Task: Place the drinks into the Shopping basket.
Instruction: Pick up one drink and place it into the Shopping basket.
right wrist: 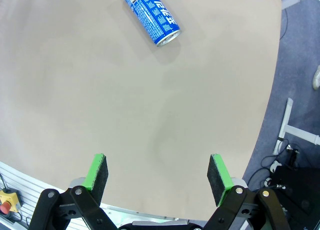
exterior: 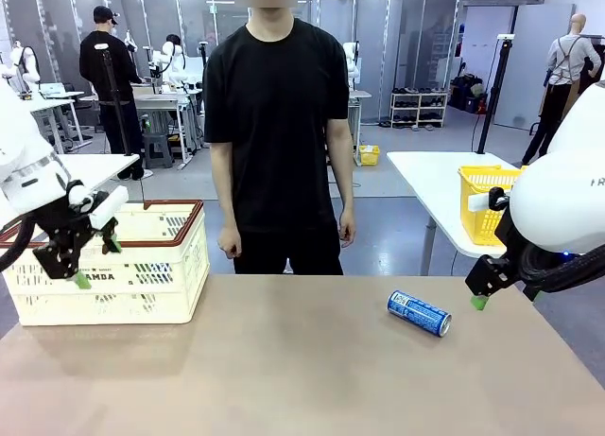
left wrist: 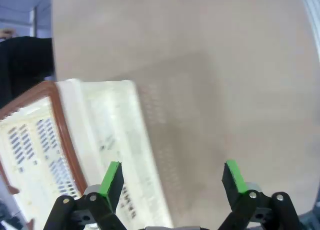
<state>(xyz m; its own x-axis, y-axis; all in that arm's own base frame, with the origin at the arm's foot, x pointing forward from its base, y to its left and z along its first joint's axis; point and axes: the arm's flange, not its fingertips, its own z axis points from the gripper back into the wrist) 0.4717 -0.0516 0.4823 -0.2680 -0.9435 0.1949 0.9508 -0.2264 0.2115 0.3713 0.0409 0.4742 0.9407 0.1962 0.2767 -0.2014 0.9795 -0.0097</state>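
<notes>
One blue drink can (exterior: 419, 313) is seen lying on its side on the desk (exterior: 284, 379), right of centre, well apart from the Shopping basket (exterior: 161, 285), which is set at the desk's far left. The left hand (left wrist: 170, 177) is held open and empty, just in front of the basket's front wall. The right hand (right wrist: 157, 172) is open and empty too, raised near the can, not touching it. A person in black is seen standing at the far side.

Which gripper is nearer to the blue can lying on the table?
Right. The right gripper hangs open just to the right of the blue can; the left gripper is open far across the table, in front of the shopping basket.
</notes>
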